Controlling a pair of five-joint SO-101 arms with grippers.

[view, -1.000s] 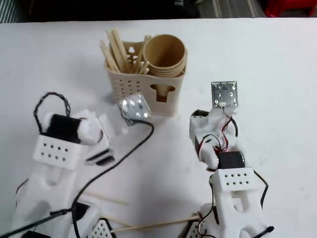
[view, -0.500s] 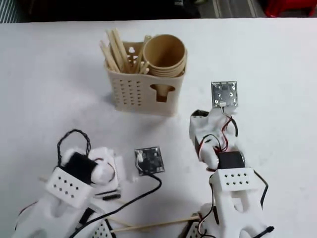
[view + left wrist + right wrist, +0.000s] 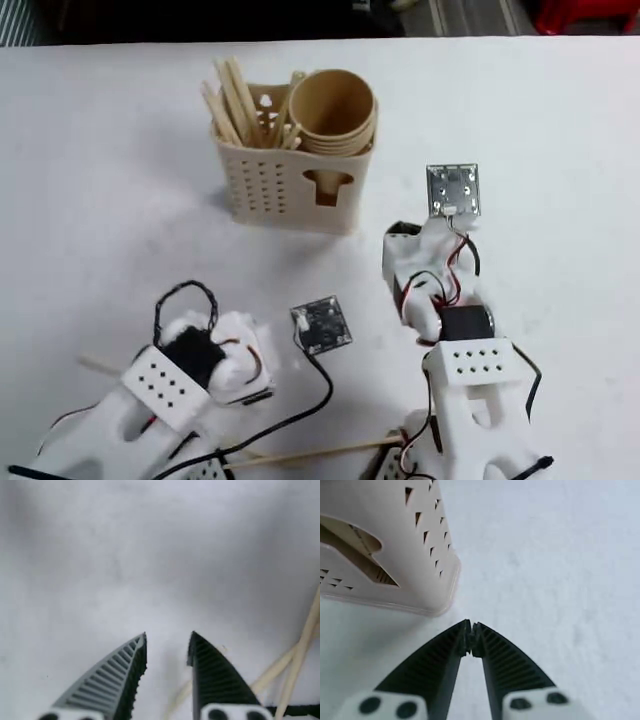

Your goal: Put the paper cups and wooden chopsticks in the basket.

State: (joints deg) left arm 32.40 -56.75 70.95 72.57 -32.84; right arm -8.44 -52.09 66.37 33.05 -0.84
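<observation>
The beige basket (image 3: 290,180) stands at the middle back of the table, with stacked paper cups (image 3: 335,105) and several wooden chopsticks (image 3: 235,100) inside it. Loose chopsticks (image 3: 310,455) lie on the table near the front edge, between the two arm bases. My left arm (image 3: 180,380) is low at the front left. Its gripper (image 3: 167,640) is open just above the table with nothing between its fingers, and loose chopsticks (image 3: 300,652) lie close beside it. My right gripper (image 3: 470,630) is shut and empty, close to a lower corner of the basket (image 3: 385,545).
The right arm (image 3: 440,300) stands to the right of the basket, a short way in front of it. Another loose chopstick (image 3: 100,365) pokes out at the left of the left arm. White table stretches behind and to both sides of the basket.
My left arm has pulled back from the basket to the front left and dropped low over the table. The right arm has not moved.
</observation>
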